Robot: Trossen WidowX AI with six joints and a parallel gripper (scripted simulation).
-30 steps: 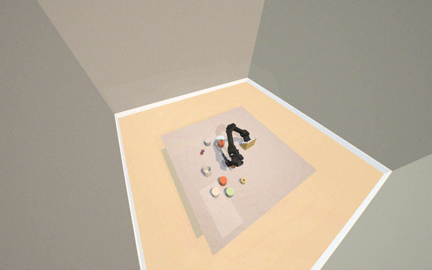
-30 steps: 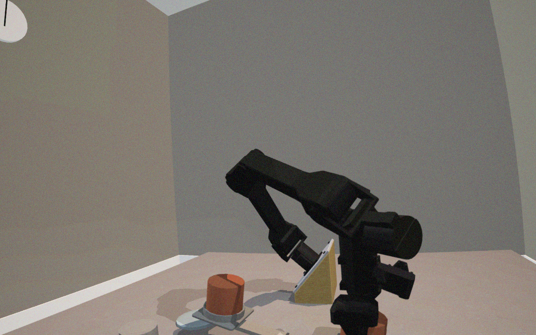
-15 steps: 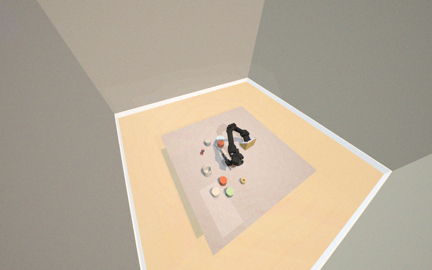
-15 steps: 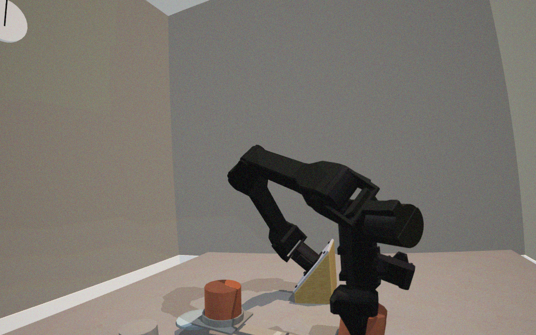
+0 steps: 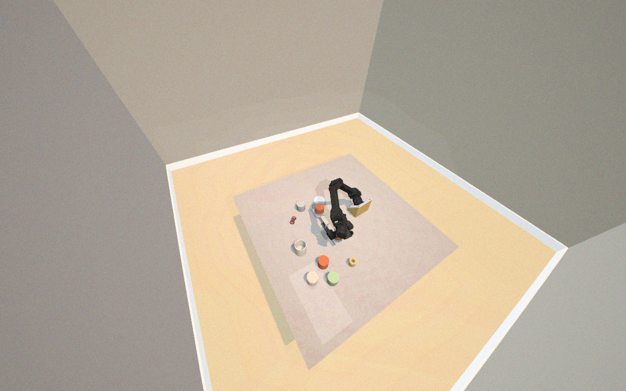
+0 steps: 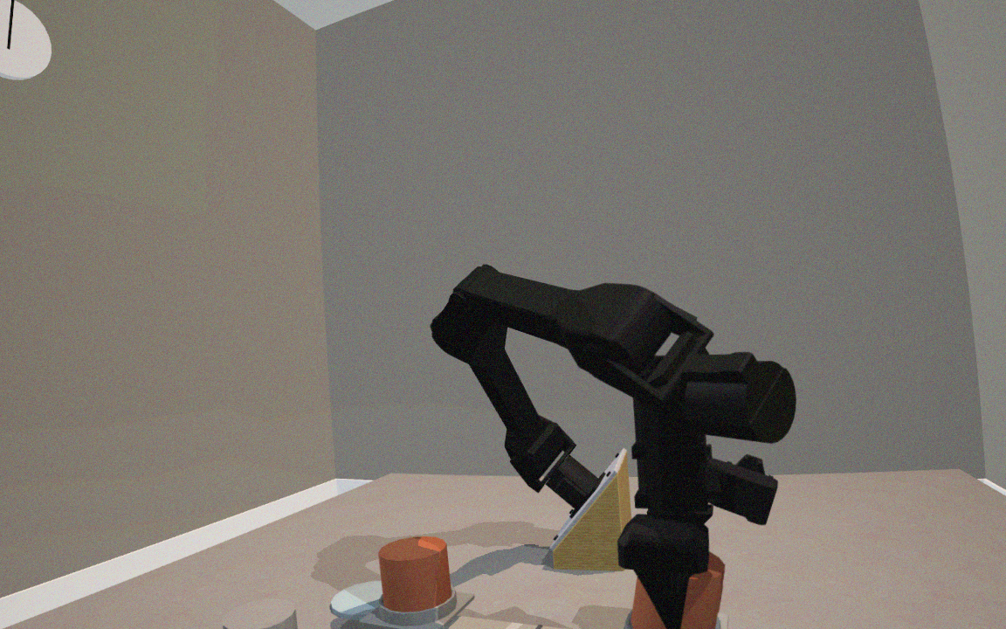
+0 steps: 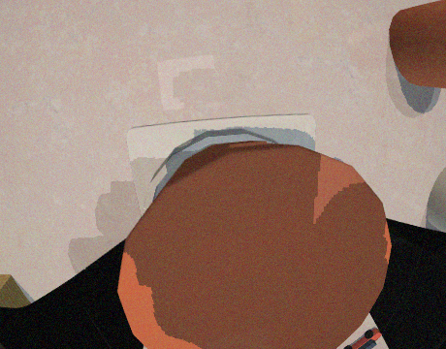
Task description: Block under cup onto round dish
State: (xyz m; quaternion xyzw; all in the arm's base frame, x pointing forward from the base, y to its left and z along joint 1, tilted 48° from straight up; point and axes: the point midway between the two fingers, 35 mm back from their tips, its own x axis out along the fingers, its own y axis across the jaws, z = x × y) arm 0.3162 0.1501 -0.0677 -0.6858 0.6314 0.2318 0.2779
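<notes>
My gripper (image 6: 671, 602) (image 7: 240, 227) is shut on one orange-brown cup (image 5: 338, 238) (image 6: 711, 586) (image 7: 252, 242), at the near end of the balance (image 5: 326, 221). In the wrist view the pale square plate (image 7: 141, 141) and a grey ring edge show past the cup, which seems slightly raised; its underside is hidden. The other orange-brown cup (image 5: 319, 208) (image 6: 414, 577) stands upright on the far end. The pale blue round dish (image 5: 319, 199) (image 6: 350, 600) lies just behind that cup, partly hidden by it. No block is visible.
A red-orange cylinder (image 5: 323, 262) (image 7: 419, 46), a cream one (image 5: 312, 278), a green one (image 5: 332, 278) and a yellow ring (image 5: 352, 262) stand nearby. A grey cup (image 5: 300, 247), a grey cylinder (image 5: 300, 206) and a red toy (image 5: 293, 220) are beside the balance. The arm's wedge base (image 5: 361, 209) (image 6: 596, 531) is behind.
</notes>
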